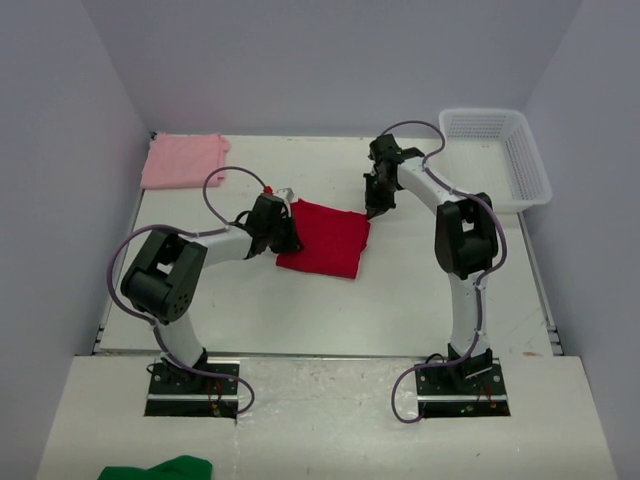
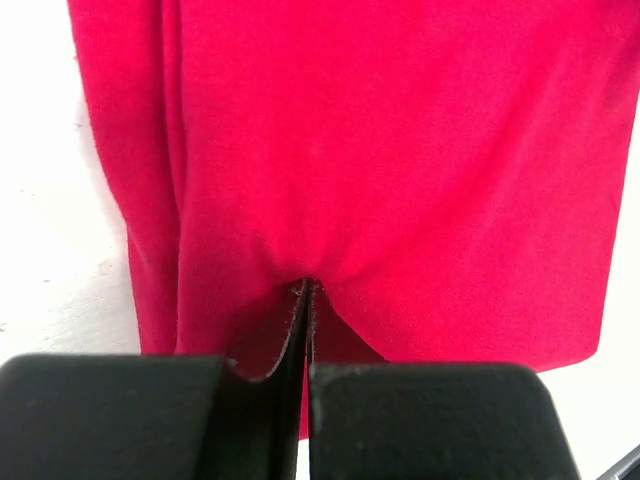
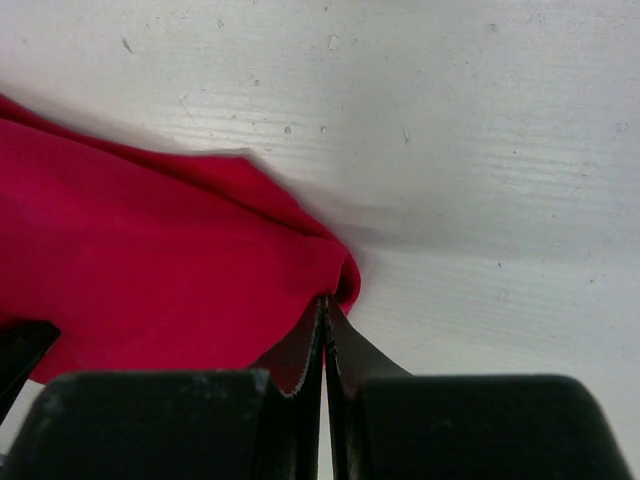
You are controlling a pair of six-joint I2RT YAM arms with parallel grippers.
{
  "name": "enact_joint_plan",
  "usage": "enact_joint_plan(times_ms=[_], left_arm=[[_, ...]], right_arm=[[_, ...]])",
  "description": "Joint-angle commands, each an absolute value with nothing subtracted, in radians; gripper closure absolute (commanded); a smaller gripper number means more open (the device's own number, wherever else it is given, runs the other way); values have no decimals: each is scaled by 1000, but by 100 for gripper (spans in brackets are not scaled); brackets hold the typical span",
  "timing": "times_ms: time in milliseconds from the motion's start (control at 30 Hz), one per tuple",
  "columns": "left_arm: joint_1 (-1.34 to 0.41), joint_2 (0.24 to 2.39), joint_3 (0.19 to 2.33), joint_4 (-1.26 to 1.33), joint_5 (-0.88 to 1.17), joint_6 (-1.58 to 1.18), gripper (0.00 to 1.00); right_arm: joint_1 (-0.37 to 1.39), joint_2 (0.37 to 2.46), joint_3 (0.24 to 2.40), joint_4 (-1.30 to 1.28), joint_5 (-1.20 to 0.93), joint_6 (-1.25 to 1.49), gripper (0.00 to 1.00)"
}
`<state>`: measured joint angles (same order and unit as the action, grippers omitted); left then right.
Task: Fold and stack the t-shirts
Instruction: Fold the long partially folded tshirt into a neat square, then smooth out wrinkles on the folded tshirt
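Two grippers on one garment. Left gripper: jaws pressed together, clamped on the left edge of the red t-shirt, cloth puckered into the closed tips. Right gripper: likewise closed tight, clamped on the far right corner of the same shirt, that corner gathered to a point at the tips. Red t-shirt: on the table, mid-way between the two arms, flat apart from the pinched points, reduced to a rough, slightly skewed rectangle. Pink t-shirt: folded, at the far left corner of the table, well apart from the red one, touched by neither arm. White basket at far right and green cloth at the near edge: outside the work.

Step in hand, as judged: either a last fold of the red shirt or a straightening of it; cannot tell which from the grips alone. Stacking not yet done. Next move, as judged: calls for both grippers opening together, releasing the red shirt in place mid-table; risks a fold slipping open with either side leading
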<state>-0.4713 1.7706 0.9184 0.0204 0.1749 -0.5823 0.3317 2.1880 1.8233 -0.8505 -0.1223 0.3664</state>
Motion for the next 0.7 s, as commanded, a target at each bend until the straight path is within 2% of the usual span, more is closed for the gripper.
enact_joint_plan(times_ms=[0,500,667], left_arm=[[-459,1747,902,35,130,-546,100],[-457,1628,799,72,181,-552,100],[-460,1559,819,45,192,-543,100]], right_arm=[[331,2215,1816,-827,-132,383,100],[331,2232,1759,-802,-144,439,100],[331,2148,1799,-796,-132,388,100]])
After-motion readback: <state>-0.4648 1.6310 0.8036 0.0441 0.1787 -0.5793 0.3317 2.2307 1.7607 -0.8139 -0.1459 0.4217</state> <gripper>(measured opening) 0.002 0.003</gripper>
